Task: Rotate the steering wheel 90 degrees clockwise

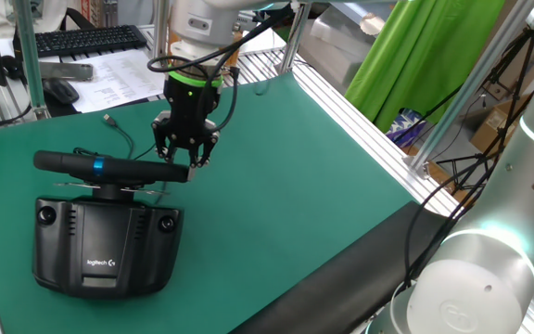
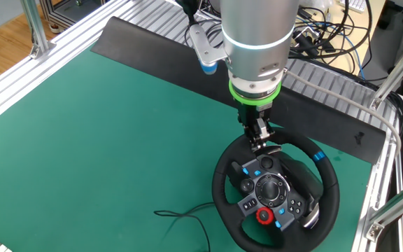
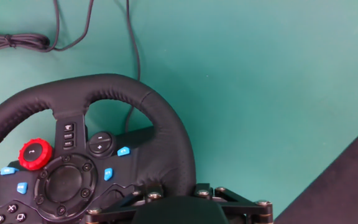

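Observation:
The steering wheel (image 2: 222, 175) lies flat over its black base box (image 1: 105, 246), with a blue stripe (image 2: 319, 155) on its rim. In one fixed view the rim shows edge-on as a padded bar (image 1: 72, 163). My gripper (image 2: 261, 143) comes straight down on the far part of the rim, with its fingers on either side of it, closed on the rim. In the one fixed view my gripper (image 1: 185, 160) sits at the bar's right end. In the hand view the wheel (image 3: 166, 137) runs under the gripper linkage (image 3: 229, 198); the fingertips are hidden.
A thin cable (image 3: 132, 56) trails across the green mat (image 1: 295, 186) beyond the wheel. A keyboard (image 1: 86, 39), a mouse (image 1: 60, 90) and papers lie at the back. Aluminium rails (image 2: 341, 98) and a black strip (image 2: 159, 49) border the mat. A silver arm (image 1: 489, 260) stands nearby.

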You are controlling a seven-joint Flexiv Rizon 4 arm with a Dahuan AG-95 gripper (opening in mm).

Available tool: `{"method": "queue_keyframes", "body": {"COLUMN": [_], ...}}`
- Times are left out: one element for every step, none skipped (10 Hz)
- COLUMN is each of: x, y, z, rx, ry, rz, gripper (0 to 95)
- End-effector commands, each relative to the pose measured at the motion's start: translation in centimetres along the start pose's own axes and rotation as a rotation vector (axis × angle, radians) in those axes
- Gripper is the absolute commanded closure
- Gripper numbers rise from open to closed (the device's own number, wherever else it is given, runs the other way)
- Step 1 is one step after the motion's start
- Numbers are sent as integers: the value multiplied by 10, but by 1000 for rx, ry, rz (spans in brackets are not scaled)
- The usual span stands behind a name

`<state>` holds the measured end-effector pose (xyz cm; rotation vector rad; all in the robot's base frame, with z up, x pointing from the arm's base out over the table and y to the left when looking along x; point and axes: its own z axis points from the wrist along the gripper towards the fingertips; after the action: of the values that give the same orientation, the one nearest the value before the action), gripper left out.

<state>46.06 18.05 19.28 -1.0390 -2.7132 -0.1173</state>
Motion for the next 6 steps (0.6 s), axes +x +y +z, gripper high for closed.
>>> {"method": "queue_keyframes", "body": {"x": [1, 1, 1, 1, 2, 3], "y": [0, 1, 1, 1, 2, 3], "z": [0, 1, 0, 0, 0, -1], "rx": [-3, -5, -8, -8, -8, -8], "ry": [-3, -3, 0, 0, 0, 1], "rz": [5, 6, 8, 8, 8, 7], "gripper": [570, 570, 570, 570, 380, 380]}}
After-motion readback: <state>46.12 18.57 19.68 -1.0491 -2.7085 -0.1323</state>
